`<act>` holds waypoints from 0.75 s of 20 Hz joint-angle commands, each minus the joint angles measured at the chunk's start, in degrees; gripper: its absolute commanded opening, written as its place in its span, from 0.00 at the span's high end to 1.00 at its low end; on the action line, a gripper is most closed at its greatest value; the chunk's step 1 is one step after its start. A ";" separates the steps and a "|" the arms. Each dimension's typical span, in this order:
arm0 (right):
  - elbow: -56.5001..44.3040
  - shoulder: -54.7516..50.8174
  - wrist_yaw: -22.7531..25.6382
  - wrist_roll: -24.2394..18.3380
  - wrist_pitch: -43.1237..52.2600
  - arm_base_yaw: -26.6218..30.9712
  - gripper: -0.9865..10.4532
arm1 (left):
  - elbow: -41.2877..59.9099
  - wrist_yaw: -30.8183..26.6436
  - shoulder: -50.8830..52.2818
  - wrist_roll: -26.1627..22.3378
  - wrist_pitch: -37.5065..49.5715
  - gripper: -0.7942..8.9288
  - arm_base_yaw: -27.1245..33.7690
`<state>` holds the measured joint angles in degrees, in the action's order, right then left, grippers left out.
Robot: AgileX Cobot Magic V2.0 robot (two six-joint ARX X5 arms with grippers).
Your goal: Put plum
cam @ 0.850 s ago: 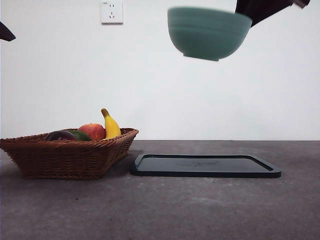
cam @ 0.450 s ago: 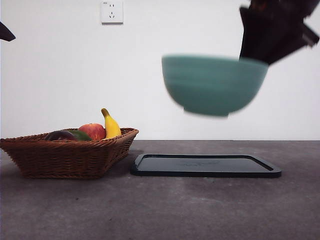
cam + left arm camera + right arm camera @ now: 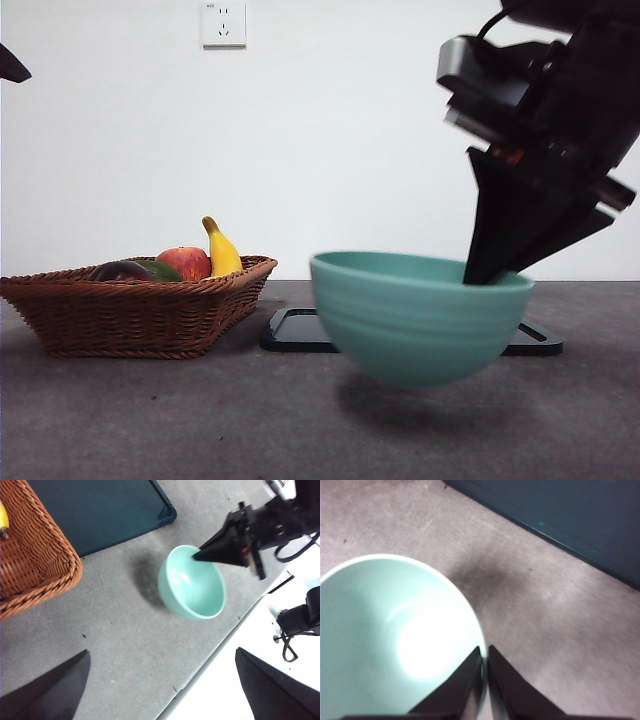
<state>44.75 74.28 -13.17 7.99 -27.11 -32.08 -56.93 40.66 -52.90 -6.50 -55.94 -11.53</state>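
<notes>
Pinching the rim of the teal bowl (image 3: 420, 315), the right gripper (image 3: 484, 655) holds it just above the table (image 3: 200, 420); left gripper (image 3: 160, 690) spread wide, well apart.

One bowl (image 3: 420, 315), teal. One tray (image 3: 100, 512), dark. One basket (image 3: 130, 310), wicker, and in it four fruits: one plum (image 3: 120, 271), one apple (image 3: 186, 262), one banana (image 3: 221, 250), one green fruit (image 3: 163, 271) (mostly hidden behind the rim). One wall socket (image 3: 223, 23). Two grippers: right (image 3: 485, 652), left (image 3: 160, 690).
</notes>
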 commanded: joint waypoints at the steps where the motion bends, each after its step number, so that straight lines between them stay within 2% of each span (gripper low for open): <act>1: 0.07 2.38 0.20 0.79 0.96 -0.98 0.91 | -1.20 0.33 -0.37 0.13 0.20 0.44 -0.17; 4: 0.07 3.78 1.68 0.72 1.55 -1.22 0.91 | -1.20 0.33 -0.37 0.13 0.20 0.44 -0.17; 13: -0.42 4.07 1.64 0.76 1.11 -1.55 0.90 | -1.20 0.33 -0.37 0.11 0.20 0.44 -0.17; 15: -0.42 4.07 1.66 0.81 1.20 -1.55 0.82 | -1.20 0.33 -0.37 0.11 0.20 0.44 -0.17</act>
<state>44.34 77.54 -11.73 7.99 -26.26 -33.06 -56.93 40.66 -52.90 -6.50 -55.96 -11.53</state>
